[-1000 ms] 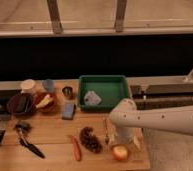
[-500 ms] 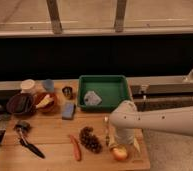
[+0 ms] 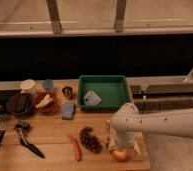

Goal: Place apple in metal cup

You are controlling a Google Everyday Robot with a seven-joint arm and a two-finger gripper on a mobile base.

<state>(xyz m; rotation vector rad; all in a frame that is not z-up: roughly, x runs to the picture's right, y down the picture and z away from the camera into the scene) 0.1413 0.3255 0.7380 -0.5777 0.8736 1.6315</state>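
- Your gripper (image 3: 121,146) is hanging over the front right corner of the wooden table (image 3: 50,135). The white arm (image 3: 160,124) is covering it, but it is still spread wide and not yet pinching anything.
- The apple (image 3: 121,155) is sitting right beneath the gripper, close to the front edge, touching it or nearly so. Only the fruit's lower part is showing.
- You are likely working the grasp, so be centring on the widest part of the fruit and squeezing gently. A round apple nudged off-centre is probably going to roll toward the front edge.
- Just left of the apple, a dark bunch (image 3: 90,140) and a carrot (image 3: 76,148) are lying on the table. Be lifting straight up before travelling, so you are not dragging them along.
- The metal cup (image 3: 67,92) is standing well apart, near the back edge, just left of the green tray (image 3: 121,84). Its mouth looks barely wider than the fruit, so be lowering dead centre.
- Farther left, a bluish cup (image 3: 48,85) and a cream cup (image 3: 27,86) are standing. Be steering clear of those.
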